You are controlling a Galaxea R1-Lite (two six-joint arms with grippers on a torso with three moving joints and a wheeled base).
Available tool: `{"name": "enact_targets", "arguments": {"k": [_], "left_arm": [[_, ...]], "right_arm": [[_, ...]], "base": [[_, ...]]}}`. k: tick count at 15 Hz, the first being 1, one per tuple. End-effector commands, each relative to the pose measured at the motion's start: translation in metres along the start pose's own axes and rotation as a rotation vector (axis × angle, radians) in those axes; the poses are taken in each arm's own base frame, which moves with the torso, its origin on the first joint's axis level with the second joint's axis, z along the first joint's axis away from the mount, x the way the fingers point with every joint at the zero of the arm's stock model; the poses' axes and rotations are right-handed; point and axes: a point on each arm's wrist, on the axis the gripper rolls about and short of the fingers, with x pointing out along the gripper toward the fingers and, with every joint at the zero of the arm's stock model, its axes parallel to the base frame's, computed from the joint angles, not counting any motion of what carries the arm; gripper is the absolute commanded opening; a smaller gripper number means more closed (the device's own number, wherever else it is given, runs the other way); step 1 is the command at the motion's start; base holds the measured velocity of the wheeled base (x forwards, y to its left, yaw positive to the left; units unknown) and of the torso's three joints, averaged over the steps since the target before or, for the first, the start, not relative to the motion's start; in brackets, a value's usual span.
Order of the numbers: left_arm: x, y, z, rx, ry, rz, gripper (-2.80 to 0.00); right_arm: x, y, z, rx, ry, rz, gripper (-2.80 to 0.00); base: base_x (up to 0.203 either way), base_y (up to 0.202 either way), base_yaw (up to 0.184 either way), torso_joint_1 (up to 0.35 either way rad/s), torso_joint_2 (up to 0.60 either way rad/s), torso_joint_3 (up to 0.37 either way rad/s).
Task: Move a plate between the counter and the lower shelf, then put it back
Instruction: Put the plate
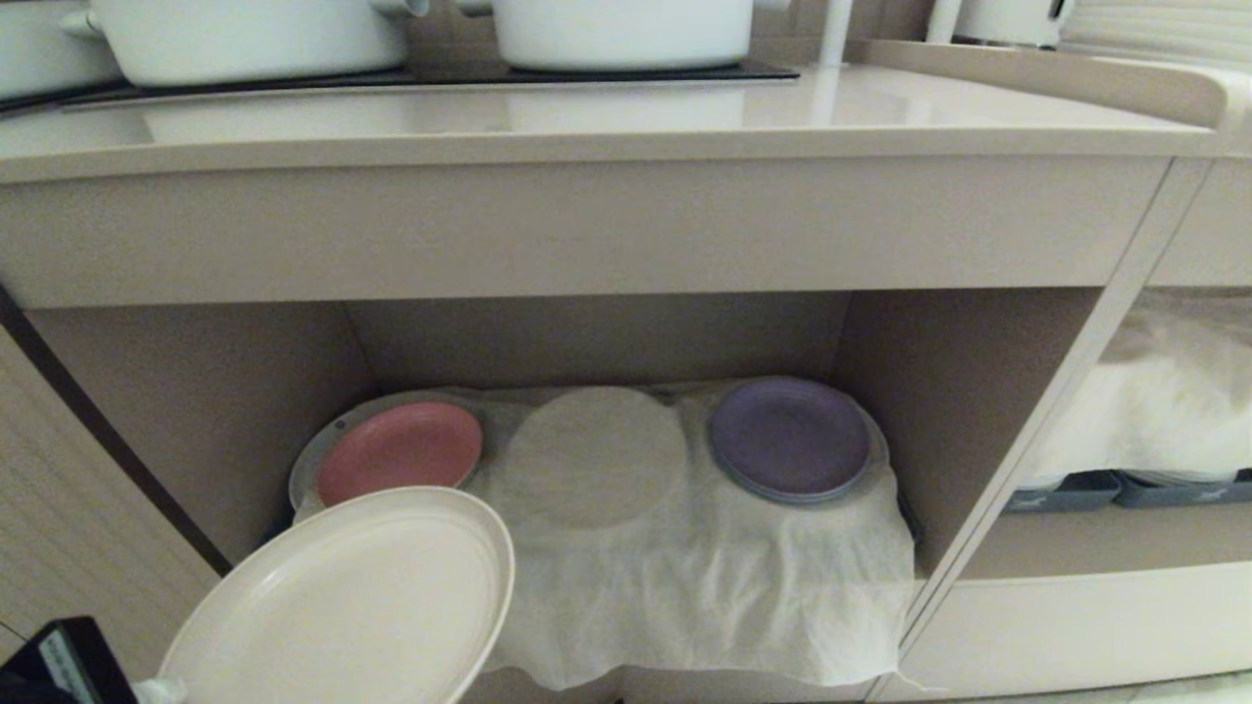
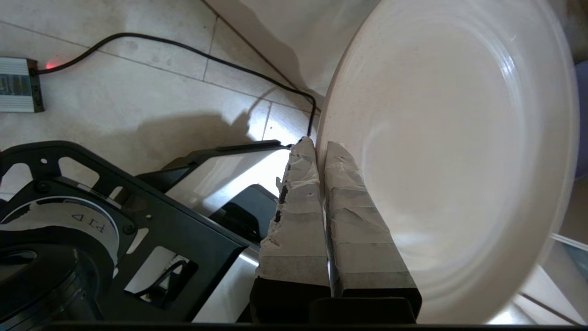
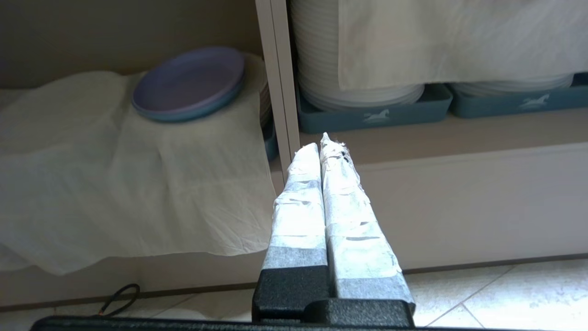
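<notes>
- Plate (image 1: 352, 601) is up in the air, low on the robot's left, in front of the lower shelf (image 1: 196, 411). It is tipped, with its round face turned up and toward the camera.
- The left gripper (image 2: 320, 146) pinches the rim of the plate. Its 2 taped fingers (image 2: 298, 220) are pressed close, with only the thin rim between them.
- In the left wrist view, the tiled floor (image 2: 138, 87) lies under the plate, with a black cable (image 2: 183, 46) running over it.
- A wrinkled white cloth (image 1: 704, 577) covers the floor of the lower shelf and hangs over its front edge.
- On the cloth sit a pink plate (image 1: 401, 450) on the left and a purple plate (image 1: 790, 438) on the right. A round bump (image 1: 597, 455) shows under the cloth between them.
- The counter (image 1: 587, 127) runs across above the shelf. 2 white pots (image 1: 626, 29) stand at its back on a black panel (image 1: 606, 70).
- The right gripper (image 3: 324, 142) hangs low in front of the cabinet, near the post between the 2 niches. Its 2 fingers (image 3: 298, 216) are pressed together and hold nothing.
- The niche on the right holds blue trays (image 3: 372, 112) with stacks of white plates (image 3: 321, 69).
</notes>
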Motion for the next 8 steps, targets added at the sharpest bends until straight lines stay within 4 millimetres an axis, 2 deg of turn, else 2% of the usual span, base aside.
{"name": "enact_targets", "arguments": {"k": [1,4,8], "left_arm": [[-0.001,0.0003,0.0005,-0.008,-0.004,-0.001,-2.8],[-0.001,0.0003,0.0005,-0.008,-0.002,-0.001,-2.8],[-0.0012,0.0,0.0006,-0.01,-0.003,-0.002,-2.8]], "right_arm": [[0.0,0.0,0.0,0.001,0.0,0.0,-2.8],[0.0,0.0,-0.0001,0.003,0.001,0.0,-2.8],[0.0,0.0,-0.0001,0.003,0.001,0.0,-2.8]], "base": [[0.0,0.0,0.0,0.07,-0.27,-0.203],[0.0,0.0,0.0,0.081,-0.23,-0.278],[0.0,0.0,0.0,0.178,-0.56,-0.295]]}}
